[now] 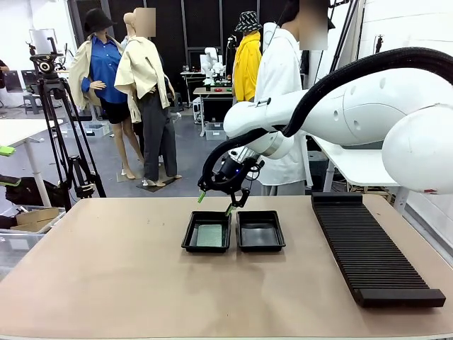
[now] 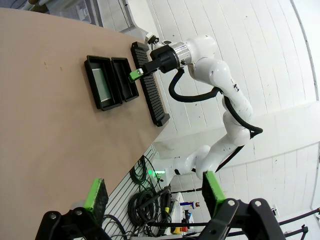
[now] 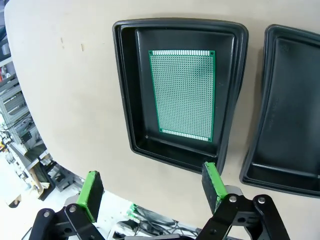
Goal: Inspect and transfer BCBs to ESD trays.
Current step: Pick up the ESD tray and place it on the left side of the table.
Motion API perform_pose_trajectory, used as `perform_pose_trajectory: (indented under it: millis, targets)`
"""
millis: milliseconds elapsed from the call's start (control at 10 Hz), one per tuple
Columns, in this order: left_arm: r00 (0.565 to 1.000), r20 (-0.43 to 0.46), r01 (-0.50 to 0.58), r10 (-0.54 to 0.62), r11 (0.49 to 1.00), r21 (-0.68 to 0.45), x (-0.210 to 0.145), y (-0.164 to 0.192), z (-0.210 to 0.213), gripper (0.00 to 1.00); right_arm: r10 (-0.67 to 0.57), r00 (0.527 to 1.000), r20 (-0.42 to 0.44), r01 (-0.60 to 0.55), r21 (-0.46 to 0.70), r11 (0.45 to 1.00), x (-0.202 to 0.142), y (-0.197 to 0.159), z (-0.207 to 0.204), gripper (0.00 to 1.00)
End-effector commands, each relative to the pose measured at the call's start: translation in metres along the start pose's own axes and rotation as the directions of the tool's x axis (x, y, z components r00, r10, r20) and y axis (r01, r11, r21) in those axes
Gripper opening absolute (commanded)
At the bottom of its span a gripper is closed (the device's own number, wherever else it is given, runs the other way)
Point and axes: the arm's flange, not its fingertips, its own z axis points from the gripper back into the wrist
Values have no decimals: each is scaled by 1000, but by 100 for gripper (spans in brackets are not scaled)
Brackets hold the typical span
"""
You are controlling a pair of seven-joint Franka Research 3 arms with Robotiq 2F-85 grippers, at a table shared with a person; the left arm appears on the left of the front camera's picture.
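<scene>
Your right gripper [image 1: 216, 203] hovers over the far edge of the left ESD tray [image 1: 187, 239], jaws spread wide, green pads [image 3: 90, 194] touching nothing. One green BCB [image 3: 183, 94] lies flat on that tray's floor. The second tray [image 1: 260, 234] sits just beside it. Your left gripper [image 2: 154, 191] gapes wide too, holding nothing, well apart from both trays.

BCB [image 1: 209, 236] in left ESD tray [image 1: 205, 249], right ESD tray [image 1: 260, 232] just beside it, rack [image 1: 368, 255] farther right
</scene>
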Motion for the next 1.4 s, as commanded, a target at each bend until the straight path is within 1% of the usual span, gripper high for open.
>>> perform_pose_trajectory:
  millis: [0, 300, 400, 500, 800, 900, 1000, 1200, 1300]
  targets:
    - [1000, 6, 2, -2, 1000, 3, -1, -2, 0, 100, 0, 1000, 12, 0, 12, 1000, -1, -3, -3, 100]
    - [1000, 0, 0, 0, 1000, 0, 0, 0, 0, 100, 0, 1000, 0, 0, 0, 1000, 0, 0, 0, 100]
    - [1000, 9, -22, 22, 1000, -8, 4, -7, -4, 100, 19, 1000, 9, -19, 6, 1000, -8, -5, 5, 100]
    - [999, 10, -38, 38, 999, 7, 7, -14, -9, 100, 45, 999, 13, -45, 9, 999, -20, -14, 12, 100]
    - [998, -16, -66, 67, 997, 31, 15, -26, -29, 100, 86, 994, 70, -90, 53, 994, -60, -56, 43, 100]
    - [996, -22, -85, 87, 995, 55, 22, -30, -38, 100, 58, 996, 69, -63, 73, 995, -69, -76, 52, 100]
    - [995, -37, -91, 94, 993, 76, 32, -36, -46, 100, 60, 995, 82, -70, 120, 990, -77, -98, 64, 100]
    - [991, -47, -118, 125, 986, 121, 44, -50, -65, 100, 100, 987, 129, -125, 207, 970, -107, -139, 83, 100]
    - [989, -55, -132, 141, 981, 144, 53, -54, -73, 100, 102, 985, 142, -135, 240, 961, -119, -159, 92, 100]
